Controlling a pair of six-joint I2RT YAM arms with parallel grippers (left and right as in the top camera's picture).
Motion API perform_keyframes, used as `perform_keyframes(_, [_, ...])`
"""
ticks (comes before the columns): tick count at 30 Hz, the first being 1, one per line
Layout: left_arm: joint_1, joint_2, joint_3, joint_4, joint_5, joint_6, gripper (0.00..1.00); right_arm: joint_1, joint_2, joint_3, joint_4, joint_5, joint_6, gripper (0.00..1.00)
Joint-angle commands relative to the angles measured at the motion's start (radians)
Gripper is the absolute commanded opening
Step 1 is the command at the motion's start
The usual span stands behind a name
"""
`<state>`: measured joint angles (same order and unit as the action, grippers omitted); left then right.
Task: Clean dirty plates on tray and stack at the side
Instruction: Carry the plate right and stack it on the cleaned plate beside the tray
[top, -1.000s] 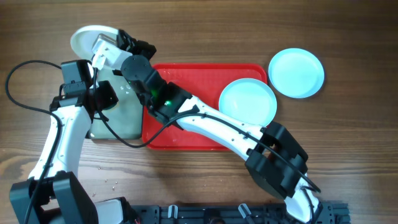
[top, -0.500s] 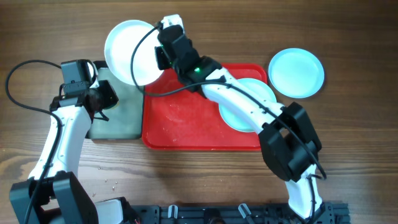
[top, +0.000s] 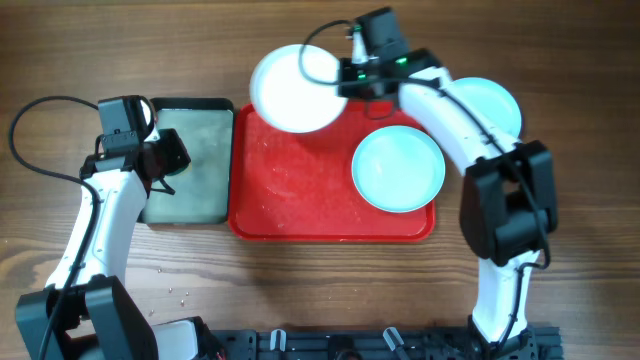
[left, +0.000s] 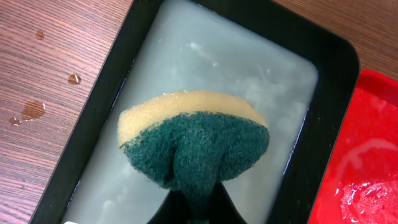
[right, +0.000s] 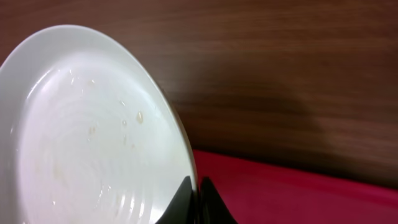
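Overhead view: white plate (top: 293, 88), clamped by the right gripper (top: 345, 76), hung over the tray's (top: 290, 205) far rim; first aqua plate (top: 398, 168) lay on it; second aqua plate (top: 497, 115), which we judged done, toward the far-right corner; left gripper (left: 193, 202) clenched the sponge (left: 193, 134).

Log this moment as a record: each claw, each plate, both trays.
left claw: shut on sponge, over black tray of cloudy water
right claw: shut on white plate rim, plate over red tray corner nearest black tray
first aqua plate: flat on red tray, right end
second aqua plate: on table beyond red tray, partly hidden by right arm
white plate surface: wet streaks, few specks
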<state>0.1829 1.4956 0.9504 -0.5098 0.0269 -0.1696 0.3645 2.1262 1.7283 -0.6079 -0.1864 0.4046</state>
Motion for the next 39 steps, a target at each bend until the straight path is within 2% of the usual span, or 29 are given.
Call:
perform_keyframes(1, [0.005, -0.01, -0.002, 0.006, 0.011, 0.009, 0.04, -0.121, -0.032, 0.012, -0.076, -0.026, 0.015, 0.04])
perform_keyframes(10, [0.005, -0.01, -0.002, 0.01, 0.044, 0.008, 0.04, -0.436, -0.032, 0.012, -0.242, -0.025, 0.013, 0.04])
perform_keyframes(13, [0.005, -0.01, -0.002, 0.011, 0.044, 0.008, 0.04, -0.525, -0.032, 0.012, -0.295, -0.024, -0.028, 0.05])
perform_keyframes(18, [0.005, -0.009, -0.002, 0.01, 0.044, 0.008, 0.04, -0.613, -0.032, 0.011, -0.376, 0.013, -0.061, 0.04])
perform_keyframes(26, [0.005, -0.009, -0.002, 0.01, 0.044, 0.008, 0.04, -0.647, -0.032, 0.011, -0.462, 0.188, -0.07, 0.04])
perform_keyframes(33, [0.005, -0.009, -0.003, 0.009, 0.044, 0.008, 0.04, -0.647, -0.032, 0.008, -0.489, 0.19, -0.09, 0.04])
perform_keyframes(39, [0.005, -0.009, -0.003, 0.009, 0.044, 0.008, 0.04, -0.646, -0.031, -0.063, -0.457, 0.19, -0.09, 0.05])
